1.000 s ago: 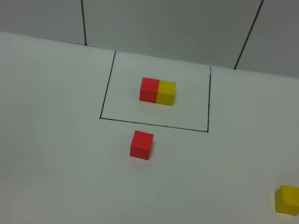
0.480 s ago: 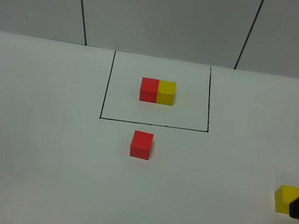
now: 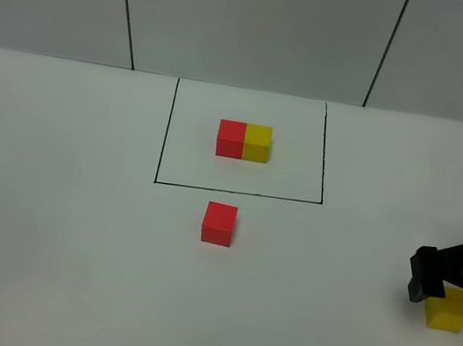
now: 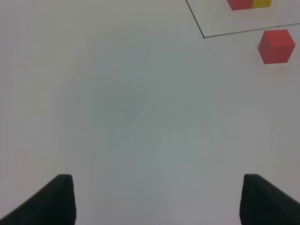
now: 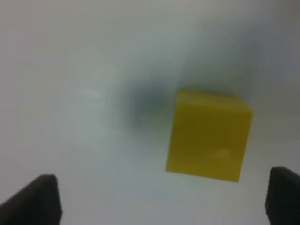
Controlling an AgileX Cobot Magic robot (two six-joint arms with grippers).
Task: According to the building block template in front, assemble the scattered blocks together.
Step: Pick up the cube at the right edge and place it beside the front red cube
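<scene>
Jaws of the right gripper (image 5: pixel 163 199) gape empty near the yellow cube (image 5: pixel 208 136), four o'clock of the red cube (image 3: pixel 218 223); seemingly light, rigid: pinch opposite faces.

Probably a lab test bench: a plain white surface (image 3: pixel 37 274), grey wall panels (image 3: pixel 256 26) across the top of the frame, a black rectangle (image 3: pixel 237 193) drawn at centre.

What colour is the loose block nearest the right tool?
The block is yellow, clearest in the right wrist view.
</scene>
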